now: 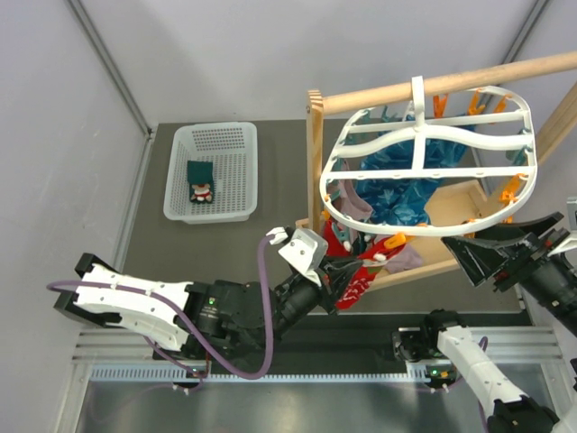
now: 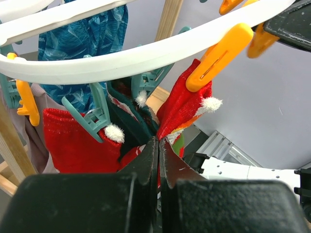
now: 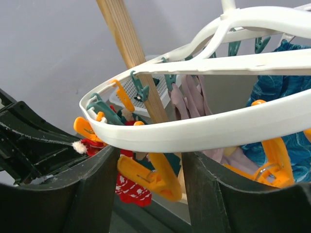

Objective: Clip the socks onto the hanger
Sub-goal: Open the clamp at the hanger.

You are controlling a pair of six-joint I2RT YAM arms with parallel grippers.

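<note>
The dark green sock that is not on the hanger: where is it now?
Top view: the dark green sock lies inside the white basket, far left of the hanger.

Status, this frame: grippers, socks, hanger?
Left gripper shut on red sock below orange clip. Right gripper open at hanger rim. Green sock in basket.

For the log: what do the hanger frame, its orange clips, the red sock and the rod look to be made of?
The hanger frame looks like white moulded plastic, smooth and slightly glossy. The orange clip is likely plastic too, smooth with soft highlights. The red sock is matte knitted fabric with a fuzzy surface and a white pom-pom. The rod appears to be bare wood, pale with faint grain.
</note>
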